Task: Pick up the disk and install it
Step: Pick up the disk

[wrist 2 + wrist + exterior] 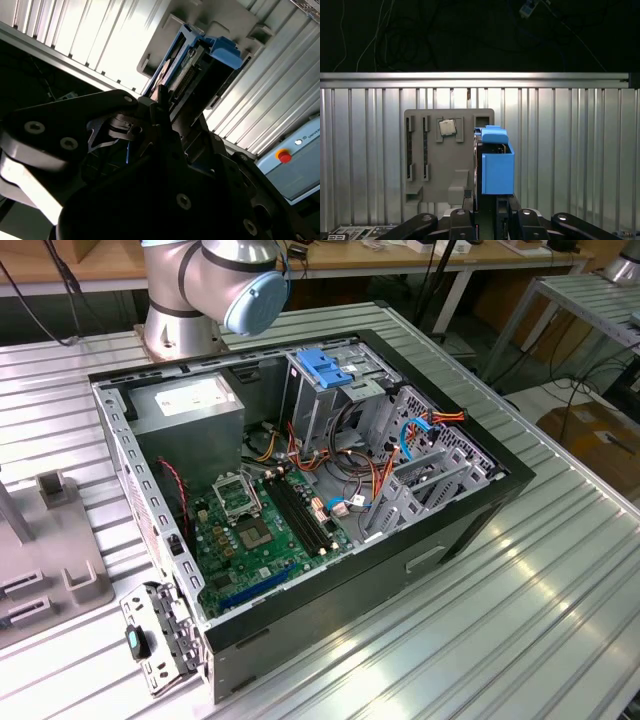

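Note:
In both wrist views the disk [492,162] [197,62] stands on edge in its blue carrier frame, sticking out from between the dark fingers of my gripper [487,202] [162,107], which is shut on it. The disk hangs above the ribbed metal table, over the grey holder plate [432,165], apart from it. In the exterior view the open computer case [300,490] lies on its side, with the arm's base [200,290] behind it.
A small processor chip [447,127] sits in the holder plate. Inside the case are the grey power-supply box [190,405], the green motherboard [260,530], loose cables, and a metal drive cage topped by a light-blue bracket [325,368]. The holder [50,540] lies at the exterior view's left.

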`<action>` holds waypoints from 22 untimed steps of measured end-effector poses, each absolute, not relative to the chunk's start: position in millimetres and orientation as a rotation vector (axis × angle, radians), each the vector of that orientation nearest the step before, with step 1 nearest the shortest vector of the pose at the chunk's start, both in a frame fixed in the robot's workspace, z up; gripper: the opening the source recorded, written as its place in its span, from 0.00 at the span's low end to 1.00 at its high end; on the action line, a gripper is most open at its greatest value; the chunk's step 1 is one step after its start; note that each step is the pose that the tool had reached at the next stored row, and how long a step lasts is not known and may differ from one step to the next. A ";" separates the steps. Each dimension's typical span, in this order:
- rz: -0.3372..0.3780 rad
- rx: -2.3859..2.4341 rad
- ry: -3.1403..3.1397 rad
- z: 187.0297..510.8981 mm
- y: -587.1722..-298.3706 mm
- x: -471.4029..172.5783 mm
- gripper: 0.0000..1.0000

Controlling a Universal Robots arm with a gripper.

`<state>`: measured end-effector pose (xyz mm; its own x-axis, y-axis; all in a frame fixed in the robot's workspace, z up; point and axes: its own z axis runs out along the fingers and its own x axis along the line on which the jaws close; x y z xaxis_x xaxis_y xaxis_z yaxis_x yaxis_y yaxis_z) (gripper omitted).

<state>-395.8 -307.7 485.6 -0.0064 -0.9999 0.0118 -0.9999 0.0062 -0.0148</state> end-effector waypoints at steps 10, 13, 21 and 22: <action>-0.030 -2.213 2.227 485.6 -307.7 -391.1 0.35; -0.030 -2.213 2.227 485.7 -307.7 -390.3 0.35; -0.030 -2.213 2.227 485.6 -307.7 -384.4 0.35; -0.030 -2.213 2.227 485.6 -307.7 -382.9 0.35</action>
